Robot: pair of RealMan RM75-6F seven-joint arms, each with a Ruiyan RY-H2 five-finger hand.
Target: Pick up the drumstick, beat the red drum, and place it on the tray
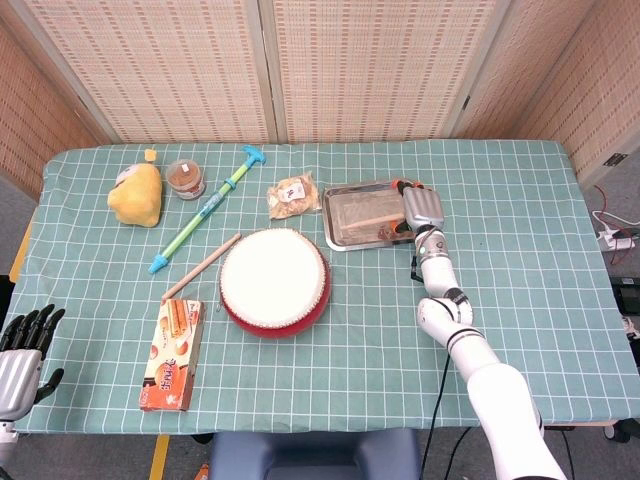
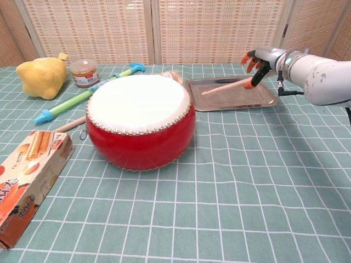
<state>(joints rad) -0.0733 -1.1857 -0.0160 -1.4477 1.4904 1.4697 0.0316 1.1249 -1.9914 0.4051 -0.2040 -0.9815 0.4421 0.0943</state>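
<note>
Orange-tipped fingers (image 2: 253,59) of your right hand (image 2: 262,60) are spreading apart, grasping nothing, just over the near end of the drumstick (image 2: 226,86). It is lying in the steel tray (image 2: 266,101), its long axis running leftward from your fingers toward the red drum (image 2: 140,119). Your left hand (image 1: 20,355) is idling well apart at the counter's edge, fingers apart.

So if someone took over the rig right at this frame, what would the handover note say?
Right hand: over the tray's right end, fingers spread, touching the drumstick's handle end, if at all.
Left hand: open, idle at the table's near left edge.
Drumstick lies in the tray, tip toward the red drum.
Done: placing seems complete.
Left: lift the right hand clear.
</note>
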